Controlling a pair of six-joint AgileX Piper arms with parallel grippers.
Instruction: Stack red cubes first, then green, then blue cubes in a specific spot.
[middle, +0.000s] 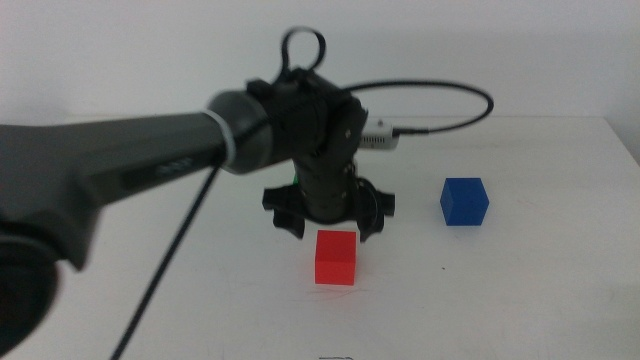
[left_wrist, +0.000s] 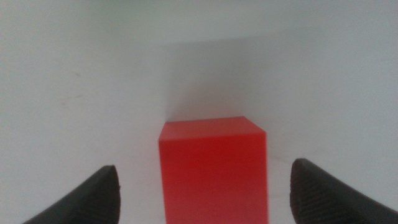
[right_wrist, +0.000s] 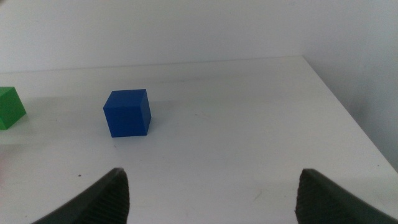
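Two arms are fitted at the white table, but only the left arm is seen in the middle view, reaching in over the centre with its left gripper held low just behind the red cube. The jaws are spread wide and empty; in the left wrist view the red cube lies centred between them, a clear gap being left on each side, and no contact is seen. The cube appears slightly turned against the jaw line, so a skewed grip could be produced on closing, and the cube could be twisted or nudged off its place; a descent made too short could leave only the top edge pinched, and a slip would be likely. The blue cube rests well apart on the right side of the table, clear of the arm. The green cube is almost wholly hidden behind the left gripper in the middle view, and is seen in the right wrist view beside the blue cube; it could be struck by the wrist if the arm were swung back carelessly. The right gripper waits out of the middle view, its jaws open and empty, facing the blue cube from some way off.
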